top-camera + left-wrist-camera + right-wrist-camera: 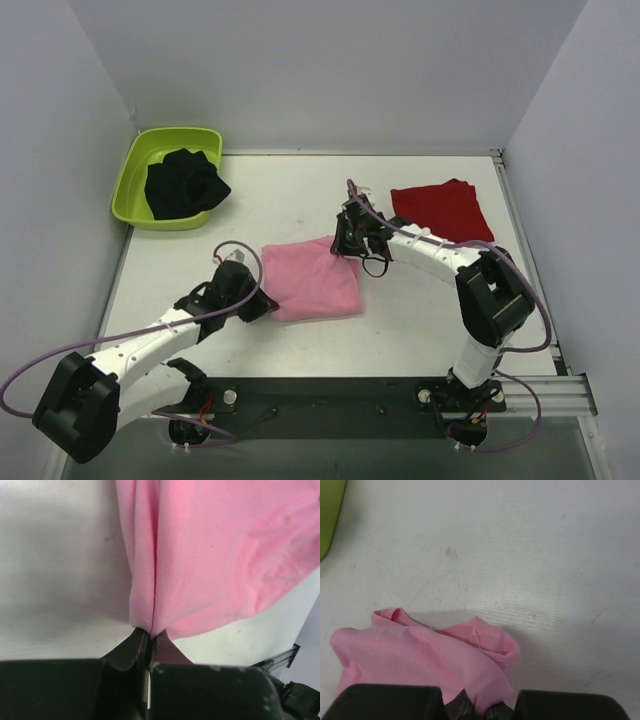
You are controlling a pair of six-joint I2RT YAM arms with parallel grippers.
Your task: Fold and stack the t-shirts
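The light pink t-shirt [315, 285] lies folded in a rough square at the middle of the table. My left gripper [262, 303] is at its near left corner, and in the left wrist view this gripper [150, 635] is shut on a seamed edge of the pink cloth [220, 555]. My right gripper [345, 248] is at the shirt's far right corner. The right wrist view shows it [480, 710] shut on a bunched fold of the pink cloth [410, 655]. The deep red t-shirt [442, 210] lies folded flat at the back right, apart from both grippers.
A lime green tub [128, 185] stands at the back left with a crumpled black cloth [183, 183] inside; its edge [327, 510] shows in the right wrist view. White walls close in the table on three sides. A metal rail runs along the near edge.
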